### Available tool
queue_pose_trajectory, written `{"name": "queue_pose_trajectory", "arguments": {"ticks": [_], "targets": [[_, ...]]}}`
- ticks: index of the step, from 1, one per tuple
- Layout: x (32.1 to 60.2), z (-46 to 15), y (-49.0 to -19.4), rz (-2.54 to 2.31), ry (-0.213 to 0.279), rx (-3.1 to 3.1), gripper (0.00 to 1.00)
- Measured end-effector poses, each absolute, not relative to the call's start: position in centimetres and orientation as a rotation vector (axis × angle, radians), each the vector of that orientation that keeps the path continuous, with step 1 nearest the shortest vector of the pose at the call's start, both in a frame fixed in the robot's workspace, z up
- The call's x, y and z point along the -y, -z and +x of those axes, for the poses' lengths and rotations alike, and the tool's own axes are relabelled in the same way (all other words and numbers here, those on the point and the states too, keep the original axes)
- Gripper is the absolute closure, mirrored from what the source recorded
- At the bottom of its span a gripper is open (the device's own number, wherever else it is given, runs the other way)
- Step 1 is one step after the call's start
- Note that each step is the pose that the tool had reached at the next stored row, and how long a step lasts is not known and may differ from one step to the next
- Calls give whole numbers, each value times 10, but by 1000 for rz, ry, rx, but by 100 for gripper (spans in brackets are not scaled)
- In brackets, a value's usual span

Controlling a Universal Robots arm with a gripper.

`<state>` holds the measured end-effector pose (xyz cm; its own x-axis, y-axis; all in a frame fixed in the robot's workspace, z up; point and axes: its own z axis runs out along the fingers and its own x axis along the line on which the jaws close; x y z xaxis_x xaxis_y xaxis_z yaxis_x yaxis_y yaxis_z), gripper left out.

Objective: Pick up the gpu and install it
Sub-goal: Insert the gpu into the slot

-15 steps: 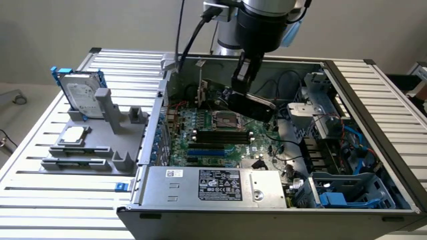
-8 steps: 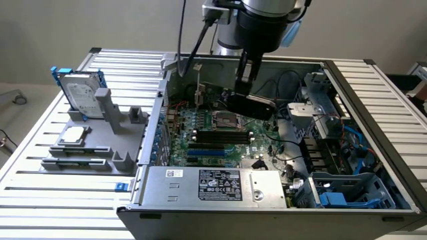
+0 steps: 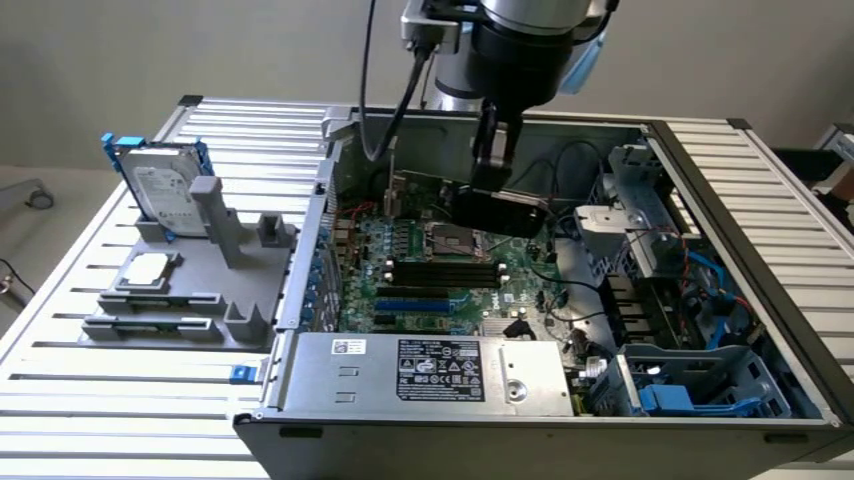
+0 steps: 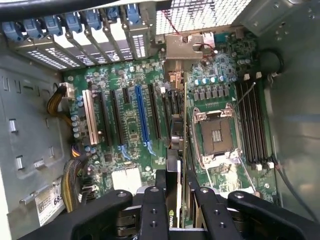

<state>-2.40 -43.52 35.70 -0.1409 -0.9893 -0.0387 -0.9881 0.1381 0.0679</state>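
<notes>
The gpu (image 3: 497, 212) hangs inside the open computer case (image 3: 694, 170), above the motherboard (image 3: 400, 290), its black cooler facing the exterior view's near side and its green board edge toward the left. My gripper (image 3: 491, 168) comes down from above and is shut on it. In the wrist view the gpu (image 4: 176, 135) shows edge-on between my two black fingers (image 4: 153, 202), with its silver end bracket (image 4: 185, 47) at the case's rear wall. The card stands over the motherboard (image 4: 125, 125), between the black expansion slots and the CPU socket (image 4: 216, 135). I cannot tell whether its edge touches a slot.
A blue slot (image 4: 142, 117) and a white one (image 4: 89, 120) lie beside the card. The power supply (image 3: 427, 370) closes the case's near end, drive cages (image 3: 641, 230) the exterior view's right. On a grey rack (image 3: 174, 300) outside stand a blue-framed hard drive (image 3: 167, 195) and a small chip (image 3: 150, 265).
</notes>
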Motion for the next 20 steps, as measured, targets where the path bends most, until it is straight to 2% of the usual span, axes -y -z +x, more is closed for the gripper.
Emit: {"name": "queue_pose_trajectory", "arguments": {"ticks": [11,20], "targets": [[444,-35,-350,2106,122,2307,74],[461,-39,-348,2141,126,2277,74]]}}
